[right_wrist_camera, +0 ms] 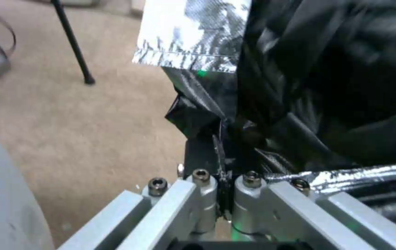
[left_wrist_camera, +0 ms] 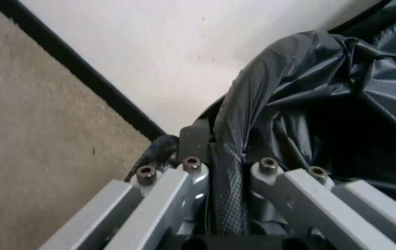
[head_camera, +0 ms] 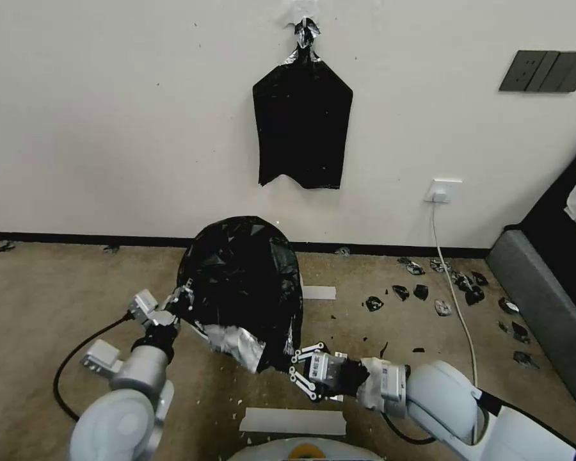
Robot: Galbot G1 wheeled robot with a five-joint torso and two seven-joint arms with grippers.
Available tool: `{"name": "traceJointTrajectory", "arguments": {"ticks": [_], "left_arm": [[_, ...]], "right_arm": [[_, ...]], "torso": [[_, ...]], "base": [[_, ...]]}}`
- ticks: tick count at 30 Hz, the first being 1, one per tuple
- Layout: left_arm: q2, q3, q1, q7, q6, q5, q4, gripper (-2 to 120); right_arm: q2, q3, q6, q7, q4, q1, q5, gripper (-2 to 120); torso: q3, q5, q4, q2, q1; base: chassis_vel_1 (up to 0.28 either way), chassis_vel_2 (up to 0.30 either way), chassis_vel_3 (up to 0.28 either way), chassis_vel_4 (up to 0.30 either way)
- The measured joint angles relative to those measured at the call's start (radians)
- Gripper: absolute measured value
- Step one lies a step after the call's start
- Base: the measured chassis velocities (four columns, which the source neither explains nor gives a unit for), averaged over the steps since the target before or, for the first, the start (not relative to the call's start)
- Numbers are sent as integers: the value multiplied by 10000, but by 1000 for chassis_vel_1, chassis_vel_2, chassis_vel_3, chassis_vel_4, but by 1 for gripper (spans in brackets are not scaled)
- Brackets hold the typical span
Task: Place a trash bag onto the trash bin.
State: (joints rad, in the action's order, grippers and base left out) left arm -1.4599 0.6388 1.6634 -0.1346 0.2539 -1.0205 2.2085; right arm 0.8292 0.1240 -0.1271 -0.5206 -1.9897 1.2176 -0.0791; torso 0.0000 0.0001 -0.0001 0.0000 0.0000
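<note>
The trash bag (head_camera: 243,282) is billowing as a glossy black dome on the carpet just below the middle of the head view, held between both arms, with a silvery inner flap hanging at its near side. The trash bin is not visible under the film, so I cannot tell whether the bag is already over it.

The left claw (head_camera: 182,298) is gripping the bag's edge at about 9 o'clock of the dome; in the left wrist view its fingers (left_wrist_camera: 228,194) are pinching a twisted fold of film. The right claw (head_camera: 297,366) is sitting at about 5 o'clock of the dome, well above the floor, and in the right wrist view it is closed narrowly on a bunched strand of the bag (right_wrist_camera: 327,86).

Risks, as I judge them: the film is thin, and both pinches are on small gathered folds, so uneven pulling by the two arms could be tearing it or slipping a fold free. The black scraps (head_camera: 422,291) scattered on the carpet at 3 o'clock suggest that tearing is a real hazard. The loose silvery flap could also be catching under the right claw.
</note>
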Motion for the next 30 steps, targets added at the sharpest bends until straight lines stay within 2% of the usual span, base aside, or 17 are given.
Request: {"name": "traceJointTrajectory", "arguments": {"ticks": [5,12,30], "left_arm": [[-311,-123,231,-277,222,38,315,7],[-619,-283,394,-582,500,82,572,7],[-1198,-567,828,-610,680,346,1009,7]], "right_arm": [[442,-39,-616,-186,708,-195,1532,0],[867,-137,-956,-52,1555,-311,2565,0],[1760,-388,-1051,406,3697,-673,3184,0]], "torso": [[0,-1,1,0,0],[0,2,0,0,0],[0,1,0,0,0]], "base": [[0,0,0,0],[0,0,0,0],[0,0,0,0]]}}
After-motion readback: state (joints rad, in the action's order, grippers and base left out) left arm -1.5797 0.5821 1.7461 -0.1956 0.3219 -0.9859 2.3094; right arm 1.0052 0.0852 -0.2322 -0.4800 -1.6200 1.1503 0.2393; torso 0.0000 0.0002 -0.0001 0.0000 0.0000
